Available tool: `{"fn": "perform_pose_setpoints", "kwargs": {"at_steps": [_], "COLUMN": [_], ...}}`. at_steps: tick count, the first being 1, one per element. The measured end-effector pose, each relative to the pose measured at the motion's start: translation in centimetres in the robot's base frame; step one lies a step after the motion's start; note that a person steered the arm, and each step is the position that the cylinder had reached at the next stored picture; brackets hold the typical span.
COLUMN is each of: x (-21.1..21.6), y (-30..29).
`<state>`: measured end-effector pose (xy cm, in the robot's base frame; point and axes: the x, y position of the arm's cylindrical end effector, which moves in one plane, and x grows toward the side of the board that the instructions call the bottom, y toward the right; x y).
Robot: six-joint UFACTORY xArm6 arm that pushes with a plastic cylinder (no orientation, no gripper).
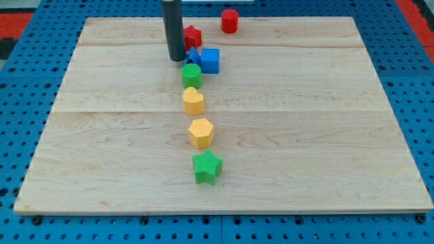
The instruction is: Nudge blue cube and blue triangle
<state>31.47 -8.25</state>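
My tip (178, 58) sits near the board's top edge, a little toward the view's left of the middle, pressed against the left side of the blue triangle (194, 57). The rod is a bare pusher with no jaws, so there is nothing to open or close and nothing held. The triangle is mostly in plain view; it is squeezed between my tip and the blue cube (209, 60), which it touches on the right. A red star (193, 35) stands just above the triangle, and a green cylinder (192, 75) just below, near or touching the pair; I cannot tell which.

To do this nudge well, I judge the push should go gently toward the board's right edge, through the triangle into the cube, so both shift together. Keeping the line level should help avoid catching the green cylinder or dragging the red star. A short stroke should do.

Further down toward the bottom edge lie a yellow heart (193, 100), a yellow hexagon (201, 132) and a green star (207, 167), well clear. A red cylinder (230, 20) stands at the top edge
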Motion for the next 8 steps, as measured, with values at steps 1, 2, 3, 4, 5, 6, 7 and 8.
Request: {"fn": "perform_pose_setpoints", "kwargs": {"at_steps": [1, 2, 3, 4, 5, 6, 7, 8], "x": [2.7, 2.6, 1.8, 0.0, -0.5, -0.5, -0.5, -0.5], "y": [-1.8, -1.2, -0.9, -0.9, -0.4, 0.1, 2.9, 4.1]}}
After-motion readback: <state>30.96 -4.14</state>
